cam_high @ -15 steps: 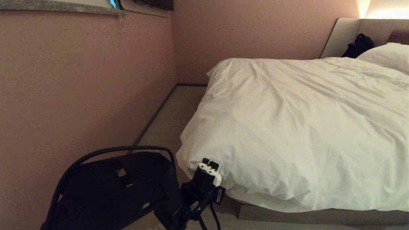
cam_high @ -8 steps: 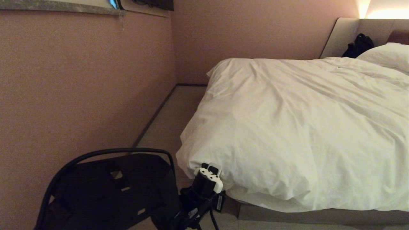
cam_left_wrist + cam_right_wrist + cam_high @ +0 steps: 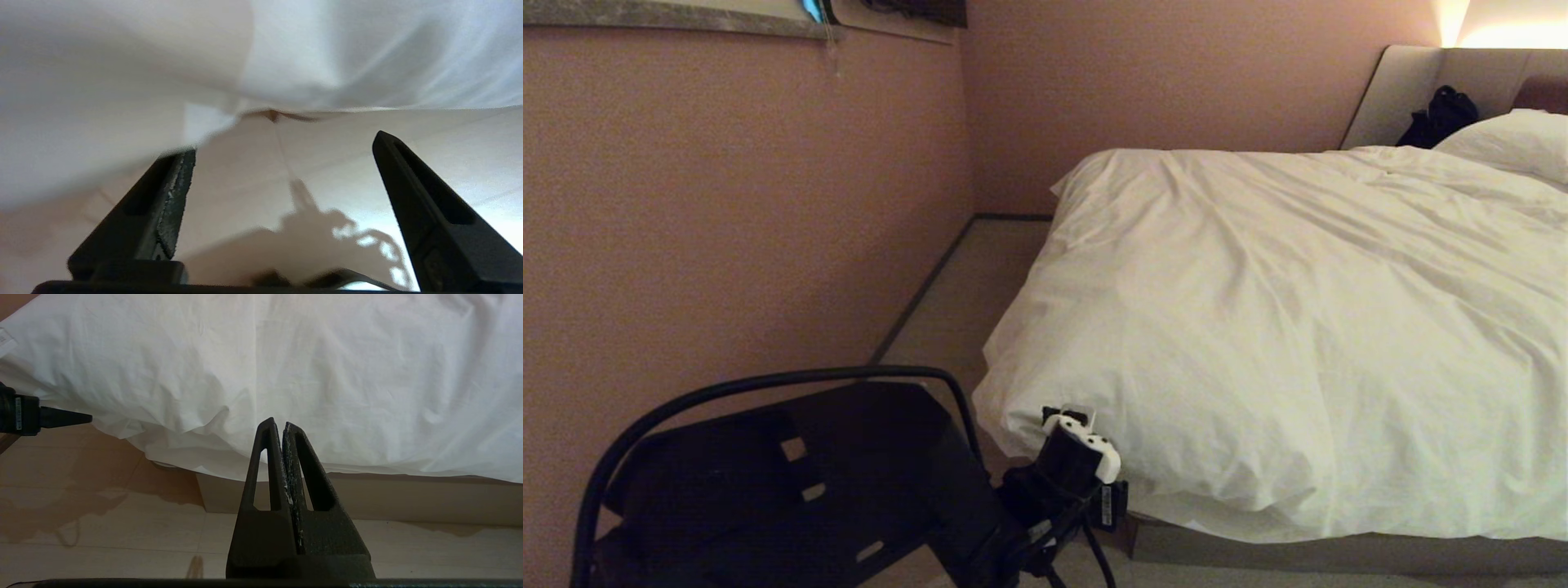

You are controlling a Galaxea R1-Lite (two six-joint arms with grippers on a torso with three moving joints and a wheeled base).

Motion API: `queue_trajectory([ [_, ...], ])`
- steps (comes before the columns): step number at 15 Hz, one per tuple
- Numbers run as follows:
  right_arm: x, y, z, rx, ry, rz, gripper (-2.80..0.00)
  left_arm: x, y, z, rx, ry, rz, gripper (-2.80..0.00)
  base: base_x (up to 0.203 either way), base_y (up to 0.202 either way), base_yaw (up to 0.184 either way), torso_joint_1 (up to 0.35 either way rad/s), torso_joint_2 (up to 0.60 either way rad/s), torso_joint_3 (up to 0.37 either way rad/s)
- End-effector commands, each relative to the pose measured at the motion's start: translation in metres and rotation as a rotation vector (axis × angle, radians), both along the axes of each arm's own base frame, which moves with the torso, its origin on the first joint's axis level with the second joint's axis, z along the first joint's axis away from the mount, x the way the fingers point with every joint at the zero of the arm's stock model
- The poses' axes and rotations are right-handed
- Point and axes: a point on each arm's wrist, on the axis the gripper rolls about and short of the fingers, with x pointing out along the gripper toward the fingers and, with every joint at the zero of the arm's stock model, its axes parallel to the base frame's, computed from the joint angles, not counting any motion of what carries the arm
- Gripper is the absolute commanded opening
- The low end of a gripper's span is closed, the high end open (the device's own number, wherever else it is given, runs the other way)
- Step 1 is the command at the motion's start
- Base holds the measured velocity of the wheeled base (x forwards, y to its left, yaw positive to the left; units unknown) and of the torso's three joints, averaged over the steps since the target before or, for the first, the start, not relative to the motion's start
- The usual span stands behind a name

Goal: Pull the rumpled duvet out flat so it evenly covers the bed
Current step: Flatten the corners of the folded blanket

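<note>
The white duvet (image 3: 1258, 327) lies spread over the bed (image 3: 1339, 555), creased, with its edge hanging over the foot and the left side. My left gripper (image 3: 1068, 415) is at the duvet's near left corner. In the left wrist view the left gripper (image 3: 282, 143) is open with nothing between its fingers; the duvet (image 3: 122, 81) hangs just past one fingertip, with floor beneath. My right gripper (image 3: 278, 422) is shut and empty. It is low in front of the bed's foot, pointing at the duvet's (image 3: 327, 375) hanging edge and the bed base (image 3: 367, 498).
My left arm's black bulk and looped cable (image 3: 768, 474) fill the lower left. A pink wall (image 3: 727, 204) runs close along the left, leaving a narrow floor strip (image 3: 964, 302) beside the bed. A pillow (image 3: 1511, 139) and a black bag (image 3: 1441, 114) are at the headboard (image 3: 1405, 90).
My left gripper has shifted a little to the right at the duvet's corner, and the arm's black bulk has swung down and left. The duvet lies as before.
</note>
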Motion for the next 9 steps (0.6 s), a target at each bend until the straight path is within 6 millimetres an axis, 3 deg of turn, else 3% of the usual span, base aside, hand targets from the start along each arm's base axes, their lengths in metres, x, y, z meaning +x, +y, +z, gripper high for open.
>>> queue_trajectory([
  [1, 0.000, 0.000, 0.000, 0.000, -0.001, 0.000, -2.80, 0.005, -0.004, -0.001, -0.005, 0.012, 0.022, 0.00, 0.000, 0.000, 0.000, 0.000, 0.00, 0.000],
  [9, 0.000, 0.000, 0.000, 0.000, -0.001, 0.000, -2.80, 0.016, -0.014, -0.019, 0.079, 0.035, 0.057, 0.00, 0.000, 0.000, 0.000, 0.000, 0.00, 0.000],
])
